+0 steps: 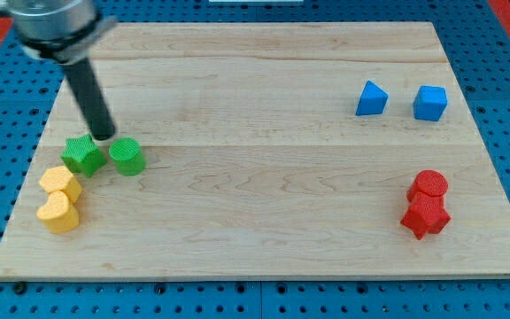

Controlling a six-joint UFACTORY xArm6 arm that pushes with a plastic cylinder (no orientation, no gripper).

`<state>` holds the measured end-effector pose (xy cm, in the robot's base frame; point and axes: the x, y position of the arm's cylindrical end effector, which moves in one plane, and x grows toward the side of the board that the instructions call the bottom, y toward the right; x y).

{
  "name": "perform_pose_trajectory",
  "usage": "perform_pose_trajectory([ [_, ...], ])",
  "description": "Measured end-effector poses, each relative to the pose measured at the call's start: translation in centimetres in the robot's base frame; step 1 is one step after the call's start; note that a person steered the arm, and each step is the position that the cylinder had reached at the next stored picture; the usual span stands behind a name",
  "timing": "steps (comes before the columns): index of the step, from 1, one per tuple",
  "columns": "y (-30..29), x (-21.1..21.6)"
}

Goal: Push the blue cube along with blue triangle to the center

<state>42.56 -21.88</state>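
The blue cube (430,103) sits near the view's upper right edge of the wooden board. The blue triangle (371,98) lies just to its left, a small gap apart. My tip (104,135) is far away at the view's left, touching down just above and between the green star (84,154) and the green cylinder (127,157). The rod rises up and to the left out of view.
Two yellow blocks (60,183) (58,213) sit near the board's left edge below the green ones. Two red blocks (428,186) (425,215) sit at the right edge, below the blue pair. The wooden board (264,177) lies on a blue pegboard.
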Motion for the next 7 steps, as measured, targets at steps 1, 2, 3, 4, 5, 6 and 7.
perform_pose_trajectory([
  [1,5.3,-2.1],
  [2,16.5,-5.2],
  [3,30.0,-4.5],
  [4,35.5,1.0],
  [5,46.6,1.4],
  [6,50.0,-2.2],
  [7,45.2,-2.9],
])
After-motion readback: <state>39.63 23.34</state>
